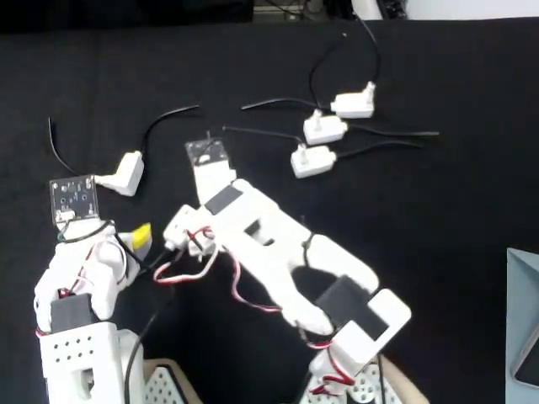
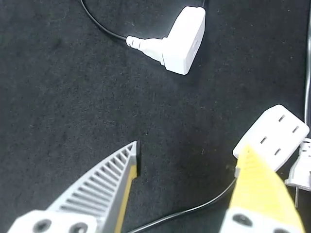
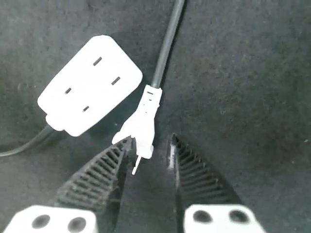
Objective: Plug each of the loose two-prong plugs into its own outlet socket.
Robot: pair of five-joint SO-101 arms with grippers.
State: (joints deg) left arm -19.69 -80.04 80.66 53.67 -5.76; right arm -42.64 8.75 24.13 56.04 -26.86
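Note:
In the right wrist view a small white two-prong plug (image 3: pixel 143 121) on a dark cord lies on the black cloth, prongs toward the camera. It sits between the fingers of my open right gripper (image 3: pixel 151 141) and touches one of them. A white outlet block (image 3: pixel 90 85) with two pairs of slots lies right beside it. My left gripper (image 2: pixel 191 145) is open and empty. Its yellow fingertip (image 2: pixel 249 158) overlaps the near edge of the same outlet block (image 2: pixel 274 133). Another white outlet block with a plug (image 2: pixel 182 41) in it lies farther off, seen from above at the left (image 1: pixel 126 172).
Three white plug adapters (image 1: pixel 324 128) with thin black cords lie at the back right. A grey-blue object (image 1: pixel 524 320) sits at the right edge. My right arm (image 1: pixel 278 252) stretches diagonally across the middle, and black cloth covers the table.

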